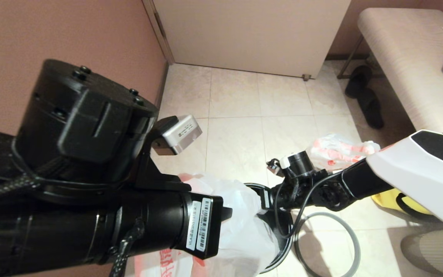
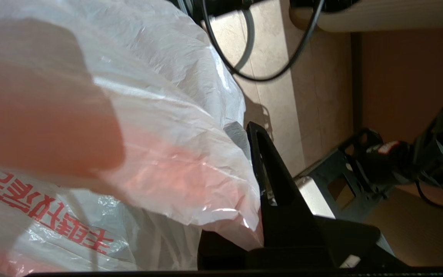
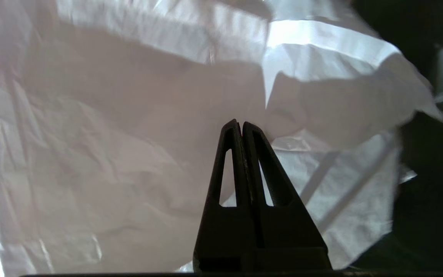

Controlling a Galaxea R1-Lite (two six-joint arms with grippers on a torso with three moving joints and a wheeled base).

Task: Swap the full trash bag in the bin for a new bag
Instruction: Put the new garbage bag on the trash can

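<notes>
Bag swap, both arms on the thin, limp, translucent white plastic new bag [image 1: 240,227] with the orange-pink lettered band.
Right gripper [image 3: 241,124] has its fingers pressed flat together, tips right against the film, can't tell if any film is caught between them. Left gripper [image 2: 255,129] fingers are clamped on the bag's edge. The small round black bin [image 1: 281,234] is under the bag, thin grey hoop [image 1: 354,246] on the floor beside it. The bulging white full trash bag [image 1: 337,150] with orange-red print sits on the tiles past the right arm.
</notes>
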